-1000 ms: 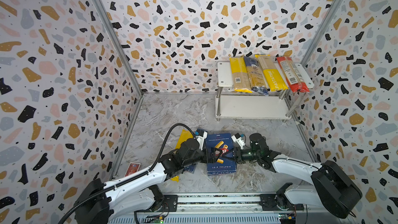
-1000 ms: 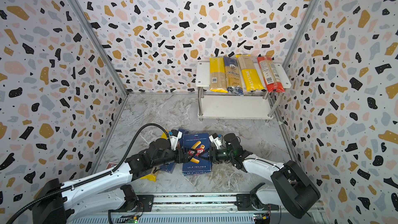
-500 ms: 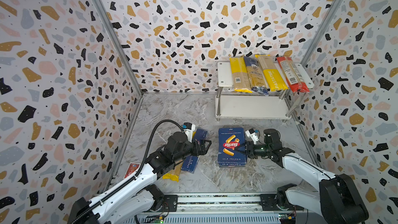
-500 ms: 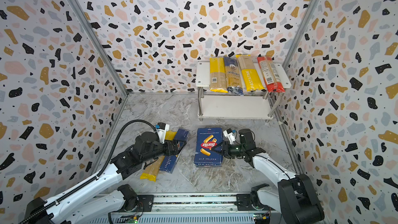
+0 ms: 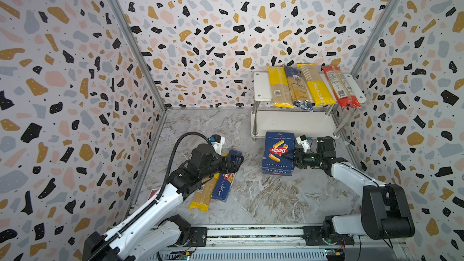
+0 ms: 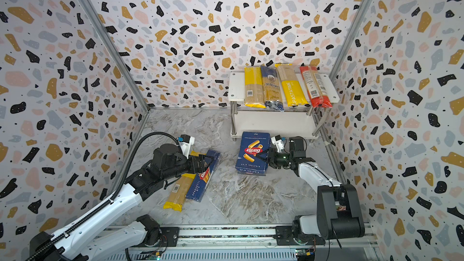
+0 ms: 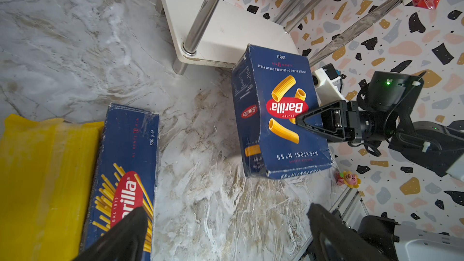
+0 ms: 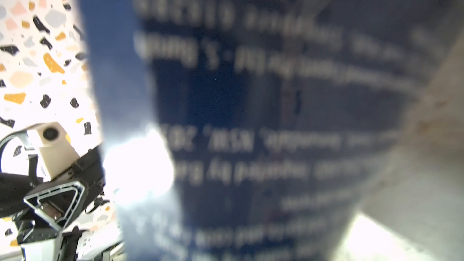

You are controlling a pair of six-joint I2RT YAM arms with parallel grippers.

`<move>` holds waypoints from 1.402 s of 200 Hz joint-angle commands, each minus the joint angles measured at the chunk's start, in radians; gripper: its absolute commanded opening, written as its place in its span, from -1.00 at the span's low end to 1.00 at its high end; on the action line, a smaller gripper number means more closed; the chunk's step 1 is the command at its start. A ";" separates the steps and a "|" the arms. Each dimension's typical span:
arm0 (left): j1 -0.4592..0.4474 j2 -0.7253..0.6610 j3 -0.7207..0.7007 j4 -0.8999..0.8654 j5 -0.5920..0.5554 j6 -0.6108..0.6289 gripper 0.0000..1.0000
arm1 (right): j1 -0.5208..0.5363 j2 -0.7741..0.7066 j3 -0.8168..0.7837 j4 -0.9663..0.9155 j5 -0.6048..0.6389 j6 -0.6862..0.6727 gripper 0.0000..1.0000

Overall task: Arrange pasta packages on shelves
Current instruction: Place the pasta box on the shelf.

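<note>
My right gripper (image 5: 288,156) (image 6: 263,156) (image 7: 301,120) is shut on the wide blue Barilla rigatoni box (image 5: 276,154) (image 6: 253,151) (image 7: 283,121). It holds the box slightly tilted just above the floor, its far end at the front edge of the shelves' (image 5: 261,86) (image 6: 236,86) lower board (image 7: 226,33). The box (image 8: 251,96) fills the right wrist view as a blur. My left gripper (image 5: 236,161) (image 6: 204,160) (image 7: 226,214) is open and empty over the slim blue Barilla spaghetti box (image 5: 224,184) (image 7: 125,171), beside a yellow bag (image 5: 203,194) (image 7: 42,171). Several spaghetti bags lie on the top board, from a yellow one (image 5: 278,86) to a red one (image 5: 340,86).
A small red card (image 5: 152,193) lies by the left wall under my left arm. A small pink toy (image 7: 347,179) sits by the right wall near the front corner. The arm rail (image 5: 251,232) runs along the front edge. Patterned walls close in three sides.
My right gripper has carried the rigatoni box right and back toward the shelves. My left gripper, open throughout, has drawn away from that box to the left, over the spaghetti box.
</note>
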 commanded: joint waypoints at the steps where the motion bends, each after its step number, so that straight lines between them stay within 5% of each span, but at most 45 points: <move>1: 0.022 0.012 0.045 -0.009 0.036 0.047 0.99 | -0.032 0.014 0.094 0.089 -0.092 -0.033 -0.03; 190: 0.122 0.115 0.064 0.029 0.170 0.103 0.99 | -0.085 0.473 0.520 0.380 -0.105 0.150 -0.03; 280: 0.143 0.087 0.037 0.018 0.177 0.099 0.99 | -0.046 0.620 0.723 0.308 -0.100 0.126 -0.01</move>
